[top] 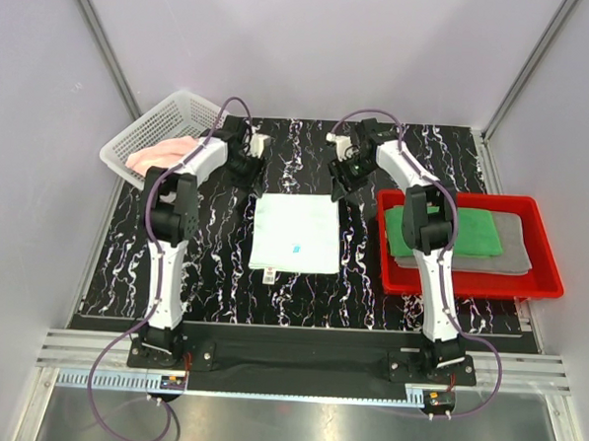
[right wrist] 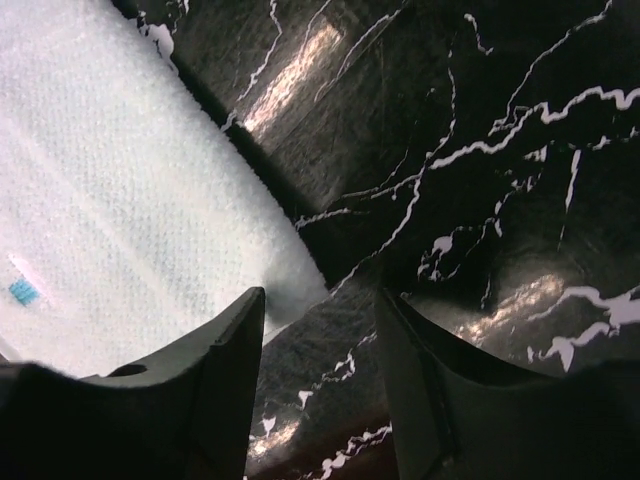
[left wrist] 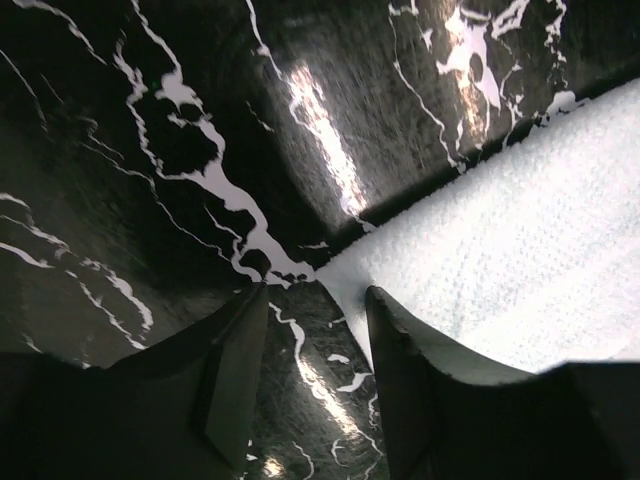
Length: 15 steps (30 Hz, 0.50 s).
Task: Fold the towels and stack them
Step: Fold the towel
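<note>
Mint-white towel (top: 296,232): flat, part-folded, laid out for more folding. Left gripper (left wrist: 317,292), right gripper (right wrist: 321,294): jaws parted, empty, poised at far corners, likely pre-grasp.

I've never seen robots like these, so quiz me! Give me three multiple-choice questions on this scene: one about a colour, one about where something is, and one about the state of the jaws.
1. The towel in the white basket is: A pink; B blue; C yellow.
2. The green towel lies: A in the basket; B on the grey towel in the red tray; C spread out mid-table.
3. Both arms' jaws, at the pale towel's far corners, are: A shut on it; B shut on nothing; C open.

Answers:
1 A: pink cloth lies in the basket.
2 B: green lies over grey inside the tray.
3 C: each wrist view shows a clear gap between the jaws, with nothing held.
</note>
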{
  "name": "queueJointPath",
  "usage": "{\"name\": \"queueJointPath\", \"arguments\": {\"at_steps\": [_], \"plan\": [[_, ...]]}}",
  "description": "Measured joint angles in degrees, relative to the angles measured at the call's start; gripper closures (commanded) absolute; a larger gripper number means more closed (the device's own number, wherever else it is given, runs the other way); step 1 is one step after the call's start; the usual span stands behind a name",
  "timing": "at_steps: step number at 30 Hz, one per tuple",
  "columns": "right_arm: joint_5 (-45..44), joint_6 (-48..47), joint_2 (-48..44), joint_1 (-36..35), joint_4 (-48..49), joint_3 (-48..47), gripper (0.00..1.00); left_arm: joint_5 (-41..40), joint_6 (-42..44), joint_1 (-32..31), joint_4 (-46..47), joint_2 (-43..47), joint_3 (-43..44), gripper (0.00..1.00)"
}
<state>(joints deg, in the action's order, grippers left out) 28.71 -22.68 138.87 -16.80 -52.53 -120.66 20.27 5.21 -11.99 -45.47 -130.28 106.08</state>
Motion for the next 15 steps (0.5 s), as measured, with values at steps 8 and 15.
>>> {"name": "queueJointPath", "arguments": {"at_steps": [8,15], "plan": [[2.16,-2.64,6.16,0.94,-2.78,-7.52,0.82,-1.44,2.32,0.04,-1.53,-2.75,4.09,0.55],[3.61,-3.76,8.61,1.22,-5.66,-11.67,0.98,-2.75,3.98,0.0,-2.99,-3.78,6.1,0.55]]}}
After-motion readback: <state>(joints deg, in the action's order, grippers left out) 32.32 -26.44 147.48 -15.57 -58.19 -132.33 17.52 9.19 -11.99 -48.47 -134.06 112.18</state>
